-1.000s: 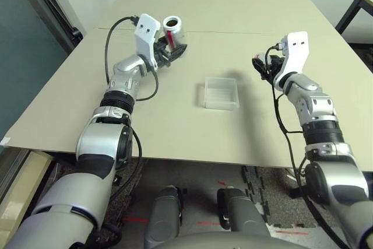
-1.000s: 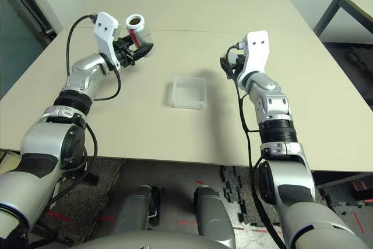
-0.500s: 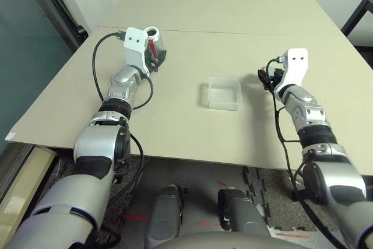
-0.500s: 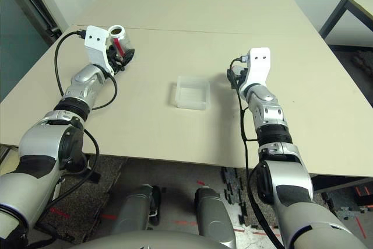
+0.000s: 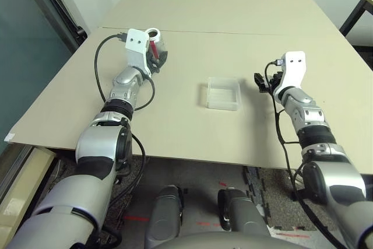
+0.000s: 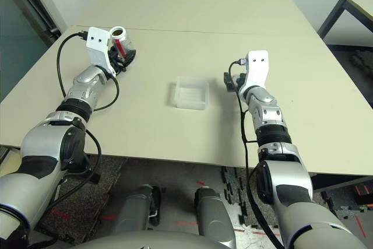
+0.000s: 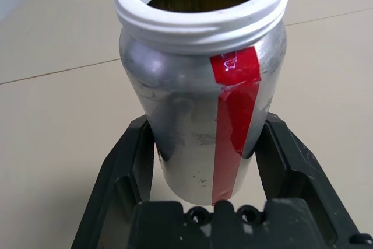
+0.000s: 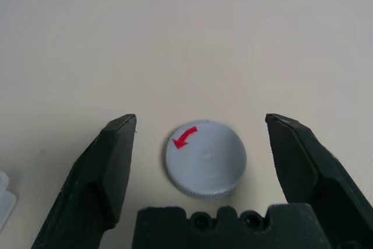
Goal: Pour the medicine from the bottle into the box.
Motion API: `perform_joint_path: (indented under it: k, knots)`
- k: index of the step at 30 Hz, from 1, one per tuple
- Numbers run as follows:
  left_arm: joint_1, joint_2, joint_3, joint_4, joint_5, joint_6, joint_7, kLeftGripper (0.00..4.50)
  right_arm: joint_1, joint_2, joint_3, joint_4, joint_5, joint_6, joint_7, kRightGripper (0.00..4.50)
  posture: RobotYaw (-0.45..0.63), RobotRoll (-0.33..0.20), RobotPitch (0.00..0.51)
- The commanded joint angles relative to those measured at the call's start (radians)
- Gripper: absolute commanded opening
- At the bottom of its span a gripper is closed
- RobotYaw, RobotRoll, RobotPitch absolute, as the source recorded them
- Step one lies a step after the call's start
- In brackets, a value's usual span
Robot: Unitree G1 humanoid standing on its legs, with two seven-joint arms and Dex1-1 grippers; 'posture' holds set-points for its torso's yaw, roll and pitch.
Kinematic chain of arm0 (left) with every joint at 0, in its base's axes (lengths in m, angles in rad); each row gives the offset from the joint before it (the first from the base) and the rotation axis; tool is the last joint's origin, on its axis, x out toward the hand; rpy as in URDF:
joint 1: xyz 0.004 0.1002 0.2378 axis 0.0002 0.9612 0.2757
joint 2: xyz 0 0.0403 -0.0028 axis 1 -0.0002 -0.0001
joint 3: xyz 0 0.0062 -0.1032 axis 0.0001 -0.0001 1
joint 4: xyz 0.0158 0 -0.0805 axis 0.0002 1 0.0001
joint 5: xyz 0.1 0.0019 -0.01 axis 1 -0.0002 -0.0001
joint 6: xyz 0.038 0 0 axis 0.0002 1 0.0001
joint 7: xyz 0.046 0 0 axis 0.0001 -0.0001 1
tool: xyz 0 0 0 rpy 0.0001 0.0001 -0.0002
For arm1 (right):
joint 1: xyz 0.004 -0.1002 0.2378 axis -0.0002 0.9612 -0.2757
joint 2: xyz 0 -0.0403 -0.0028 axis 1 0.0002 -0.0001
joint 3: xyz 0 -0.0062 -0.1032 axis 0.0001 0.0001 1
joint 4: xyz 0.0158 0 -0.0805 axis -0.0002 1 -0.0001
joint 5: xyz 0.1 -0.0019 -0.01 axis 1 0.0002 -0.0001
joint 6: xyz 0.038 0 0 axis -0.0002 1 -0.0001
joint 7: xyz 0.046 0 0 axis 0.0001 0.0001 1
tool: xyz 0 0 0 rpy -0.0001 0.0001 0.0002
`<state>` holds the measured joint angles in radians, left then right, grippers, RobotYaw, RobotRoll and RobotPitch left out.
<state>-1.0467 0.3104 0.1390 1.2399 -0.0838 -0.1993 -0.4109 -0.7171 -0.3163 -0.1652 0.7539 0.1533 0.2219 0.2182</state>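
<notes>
The bottle [image 7: 201, 86] is clamped upright between the two black fingers [image 7: 125, 170] of the left gripper [image 5: 156, 56], far out on the left side of the table [image 5: 175, 126]. Its white threaded rim is uncovered, so the dark inside can be seen, and a red strip of tape runs down its silver side. The fingers are closed tight against the lower half of the bottle, one on each side.

The box [image 5: 223, 93] is found near the middle of the table, well apart from the bottle and to its right, lying flat with its open side up. Nothing is inside it.

Just right of the box, the right gripper [image 8: 201, 161] is held low over the tabletop with its fingers [image 8: 113, 161] spread wide, nothing gripped. A small round grey cap [image 8: 205, 158] with a red arrow mark is seen lying flat on the table between those fingers, touched by neither. A sliver of the box's clear corner is caught at the edge of the right wrist view.
</notes>
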Motion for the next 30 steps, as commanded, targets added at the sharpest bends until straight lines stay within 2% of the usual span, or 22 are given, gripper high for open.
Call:
perform_joint_path:
  k: [1, 5, 9, 16, 20, 23, 30]
  knots:
    - [0.000, 0.008, 0.004, 0.023, 0.016, 0.009, 0.011, 2.75, 0.013, -0.016, -0.001, -0.044, 0.004, 0.034, 0.027, 4.50, 0.02, 0.000, 0.064]
    - [0.003, 0.020, 0.005, 0.030, 0.021, 0.026, 0.015, 2.75, 0.042, -0.038, -0.002, -0.126, 0.024, 0.075, 0.091, 4.50, 0.02, 0.000, 0.066]
    - [-0.020, 0.047, -0.026, 0.041, 0.058, 0.041, -0.015, 2.75, 0.114, -0.135, 0.018, -0.303, 0.070, 0.192, 0.271, 4.50, 0.01, 0.000, 0.067]
    - [-0.093, 0.094, -0.119, 0.055, 0.172, 0.022, -0.054, 2.75, 0.162, -0.306, 0.060, -0.508, 0.138, 0.300, 0.551, 4.50, -0.01, 0.000, 0.065]
    - [-0.140, 0.115, -0.198, 0.066, 0.262, 0.000, -0.061, 2.75, 0.187, -0.387, 0.078, -0.593, 0.168, 0.342, 0.669, 4.50, -0.02, 0.000, 0.063]
    - [-0.192, 0.123, -0.309, 0.076, 0.383, -0.026, -0.058, 2.75, 0.213, -0.444, 0.112, -0.665, 0.180, 0.347, 0.764, 4.50, -0.04, 0.000, 0.060]
    - [-0.324, 0.096, -0.582, 0.102, 0.664, -0.131, -0.013, 2.75, 0.206, -0.469, 0.171, -0.684, 0.135, 0.288, 0.821, 4.50, -0.06, 0.000, 0.052]
